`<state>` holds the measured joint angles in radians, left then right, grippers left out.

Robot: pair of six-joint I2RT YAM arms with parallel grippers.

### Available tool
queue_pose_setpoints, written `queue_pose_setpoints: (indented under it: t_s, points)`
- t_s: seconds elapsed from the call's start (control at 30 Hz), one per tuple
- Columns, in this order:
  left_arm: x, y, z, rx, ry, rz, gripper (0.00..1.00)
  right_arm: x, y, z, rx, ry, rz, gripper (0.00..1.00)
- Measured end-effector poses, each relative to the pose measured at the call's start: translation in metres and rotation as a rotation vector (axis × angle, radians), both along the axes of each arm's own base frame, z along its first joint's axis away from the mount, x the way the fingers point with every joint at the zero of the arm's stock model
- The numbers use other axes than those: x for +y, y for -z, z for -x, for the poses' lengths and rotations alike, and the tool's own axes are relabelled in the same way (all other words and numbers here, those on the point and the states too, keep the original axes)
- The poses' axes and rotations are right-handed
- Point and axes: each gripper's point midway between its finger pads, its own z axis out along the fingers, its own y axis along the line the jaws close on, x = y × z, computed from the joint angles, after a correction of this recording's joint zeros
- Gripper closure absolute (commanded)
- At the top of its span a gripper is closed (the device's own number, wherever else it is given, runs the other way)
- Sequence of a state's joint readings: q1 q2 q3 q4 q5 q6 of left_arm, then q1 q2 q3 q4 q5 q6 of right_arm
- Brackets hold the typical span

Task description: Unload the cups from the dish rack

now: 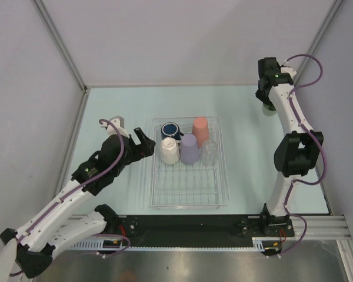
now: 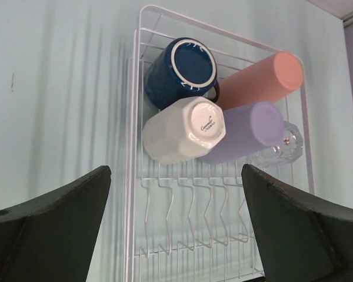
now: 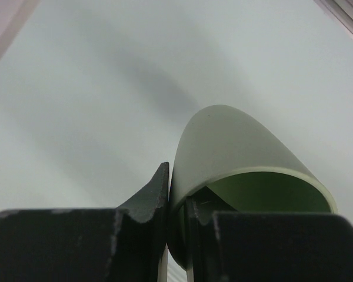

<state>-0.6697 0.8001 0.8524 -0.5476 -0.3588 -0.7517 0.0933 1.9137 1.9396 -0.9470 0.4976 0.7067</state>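
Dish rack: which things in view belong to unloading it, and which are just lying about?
Job: dish rack; dark blue mug; cream mug; salmon tumbler; lavender tumbler; clear glass; sage green cup, pinched by the right gripper.
Just surroundings: table; enclosure walls.

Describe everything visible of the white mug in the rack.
The white mug looks like glossy cream ceramic with faceted sides. It stands upside down, its base up, bearing a small printed mark. Only part of the handle shows. It sits in the far half of the dish rack, close against the dark blue mug and the lavender tumbler.
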Motion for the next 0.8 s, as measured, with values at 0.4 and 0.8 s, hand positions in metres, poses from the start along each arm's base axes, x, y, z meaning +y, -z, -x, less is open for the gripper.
queue_pose_setpoints:
  t_s: [0.4,0.8]
  points:
    - [-0.005,0.045,-0.005,0.131,0.004,-0.1,0.04,-0.031,0.062,-0.041,0.141,-0.004,-0.092,1.0]
    - [-0.015,0.077,-0.01,0.231,0.025,-0.16,0.04,-0.064,0.128,-0.044,0.268,0.046,-0.185,1.0]
